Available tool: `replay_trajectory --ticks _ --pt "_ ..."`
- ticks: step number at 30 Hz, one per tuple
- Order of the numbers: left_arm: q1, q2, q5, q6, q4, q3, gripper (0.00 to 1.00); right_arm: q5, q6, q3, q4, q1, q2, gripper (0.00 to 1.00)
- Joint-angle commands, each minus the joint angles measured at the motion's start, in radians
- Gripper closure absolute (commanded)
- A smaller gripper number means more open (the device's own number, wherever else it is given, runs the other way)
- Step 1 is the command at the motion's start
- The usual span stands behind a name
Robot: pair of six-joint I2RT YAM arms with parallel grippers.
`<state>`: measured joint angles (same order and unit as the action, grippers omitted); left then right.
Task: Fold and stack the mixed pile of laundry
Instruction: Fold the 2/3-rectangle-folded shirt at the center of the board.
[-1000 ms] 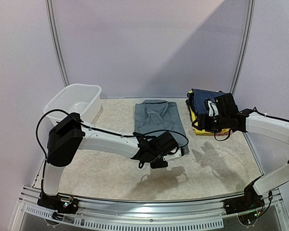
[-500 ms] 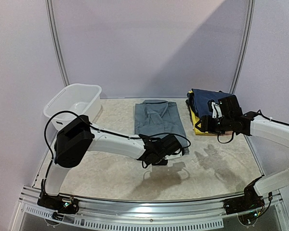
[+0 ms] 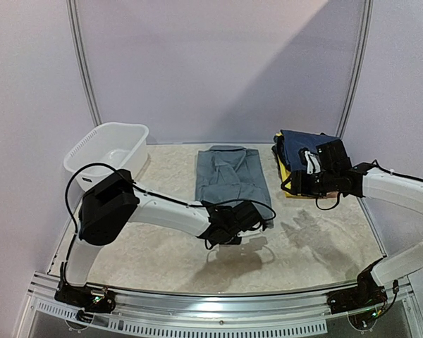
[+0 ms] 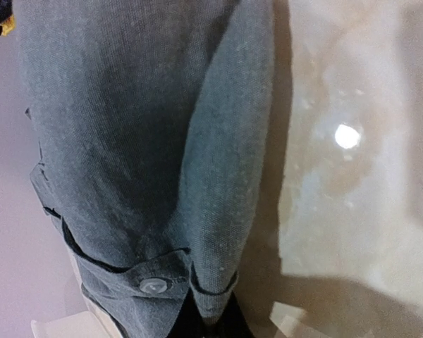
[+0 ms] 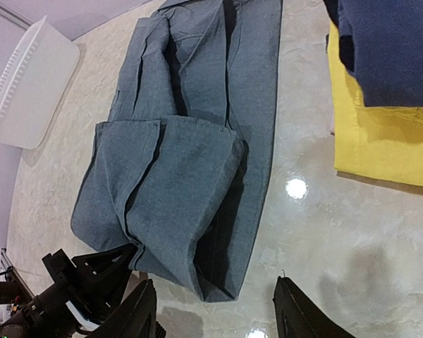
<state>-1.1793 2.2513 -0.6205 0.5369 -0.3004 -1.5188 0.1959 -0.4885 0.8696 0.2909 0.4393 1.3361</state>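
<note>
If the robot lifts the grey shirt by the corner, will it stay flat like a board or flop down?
Probably floppy: the grey shirt lies in soft folds, so the free end would likely droop from the left gripper. It looks like thick woven cloth, so perhaps a bit heavy, and unlikely to roll.

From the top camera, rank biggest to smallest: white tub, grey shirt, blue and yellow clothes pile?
1. White tub and grey shirt: about alike, too close to rank.
2. Blue and yellow clothes pile: smallest, though partly hidden.
</note>
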Motion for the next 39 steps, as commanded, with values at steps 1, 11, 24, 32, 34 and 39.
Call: replay_trajectory --ticks 1,11,24,32,34,39 --pt "-0.054 -0.086 0.034 -0.081 -0.114 0.049 1.00 0.099 0.030 0.039 -0.031 -0.001 0.054 0.43" --pt "-0.179 -0.214 0.047 -0.255 -0.338 0.085 1.00 0.354 0.086 0.142 -0.087 0.092 0.246 0.54" --pt "-0.303 -0.362 0.105 -0.340 -0.568 0.036 1.00 0.428 0.224 0.292 0.016 0.234 0.460 0.69" --pt "-0.315 -0.412 0.112 -0.329 -0.617 0.002 1.00 0.468 0.264 0.243 0.009 0.298 0.487 0.80" --pt "-0.316 -0.422 0.112 -0.320 -0.623 -0.012 1.00 0.468 0.273 0.222 0.007 0.319 0.486 0.81" --pt "-0.302 -0.425 0.109 -0.294 -0.647 -0.056 1.00 0.485 0.259 0.156 -0.042 0.352 0.473 0.83"
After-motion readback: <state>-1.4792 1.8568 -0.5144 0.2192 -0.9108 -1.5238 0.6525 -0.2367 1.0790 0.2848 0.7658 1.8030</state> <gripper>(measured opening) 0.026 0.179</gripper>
